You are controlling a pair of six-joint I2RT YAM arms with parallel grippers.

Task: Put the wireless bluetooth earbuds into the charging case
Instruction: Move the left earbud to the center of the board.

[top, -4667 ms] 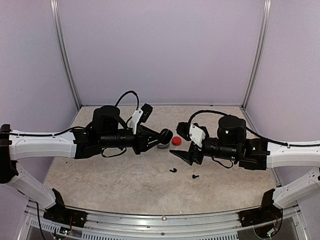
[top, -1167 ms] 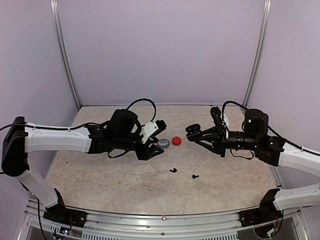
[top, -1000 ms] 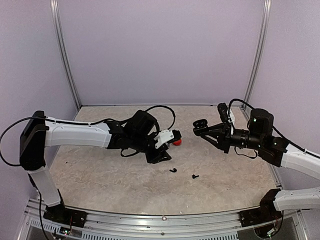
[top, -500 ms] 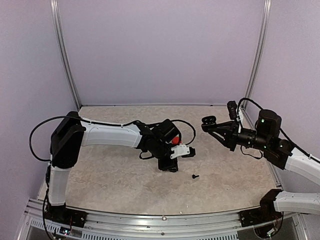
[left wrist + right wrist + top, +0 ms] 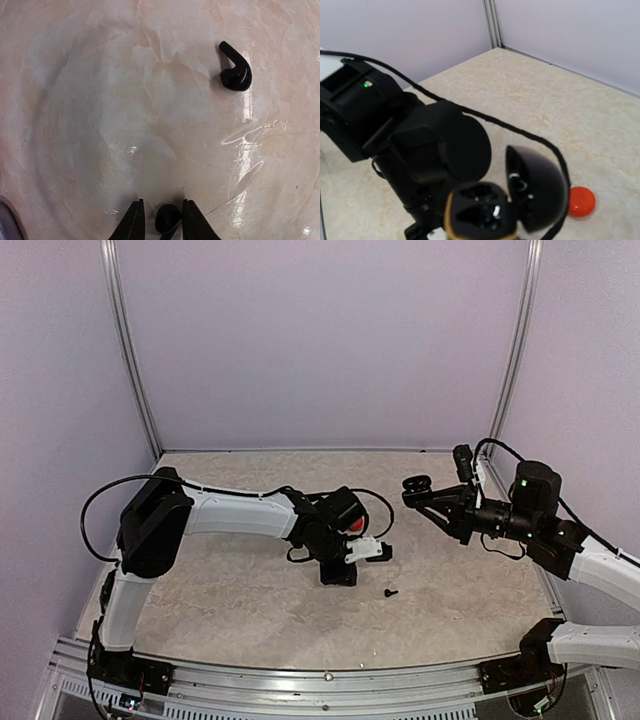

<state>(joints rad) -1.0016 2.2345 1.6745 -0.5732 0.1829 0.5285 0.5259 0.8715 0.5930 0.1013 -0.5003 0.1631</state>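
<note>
Other black earbud: loose on the table, closest to the front edge and just to the right of the left gripper. In the left wrist view, up and to the right of the fingers and well apart from them, lying on its side.

Left gripper: reaching to the middle of the table, pointed down at it at a tilt, jaws drawn in narrow.

Black earbud: on the table between the two fingers. Touching the finger on the right of the wrist view, with a thin sliver of gap on the other side. Pinched or not, cannot tell.

Red case: closed and flat on the table just behind the left wrist, partly hidden by it.

Right gripper: raised off the table on the right side, aimed toward the left arm, clamped on the black charging case.

Black charging case: in the air at the right gripper's tip, lid swung open, hollows of the base showing toward the wrist camera.

Walls: pale lilac panels at the back and on both sides.
</note>
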